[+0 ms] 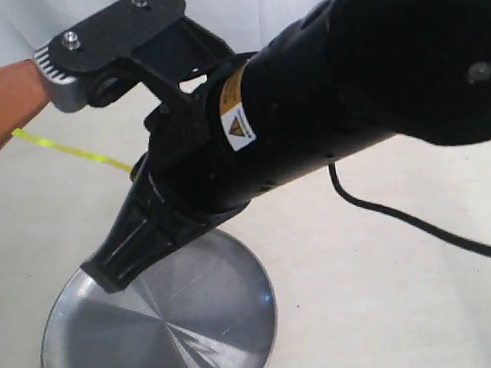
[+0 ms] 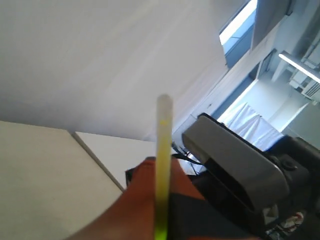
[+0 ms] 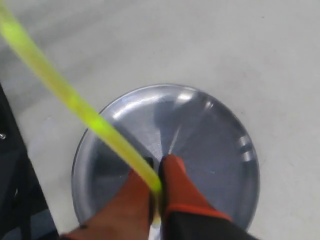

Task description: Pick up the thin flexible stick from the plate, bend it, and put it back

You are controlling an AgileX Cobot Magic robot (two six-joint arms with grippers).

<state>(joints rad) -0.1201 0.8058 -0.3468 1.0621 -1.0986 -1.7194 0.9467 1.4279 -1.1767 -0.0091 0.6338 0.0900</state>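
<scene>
Over the pale table (image 1: 397, 309) and the shiny plate (image 3: 215, 145), the thin flexible stick (image 3: 75, 102) is held up in the air, pinched tight at one end by the right hand (image 3: 156, 187) and further along by the left hand (image 2: 159, 172), likely so it can be bent.

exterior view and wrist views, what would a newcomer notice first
A big black arm fills the exterior view, hiding part of the shiny silver plate below it. In the right wrist view the right claw pinches the bright yellow-green stick above that plate.
</scene>
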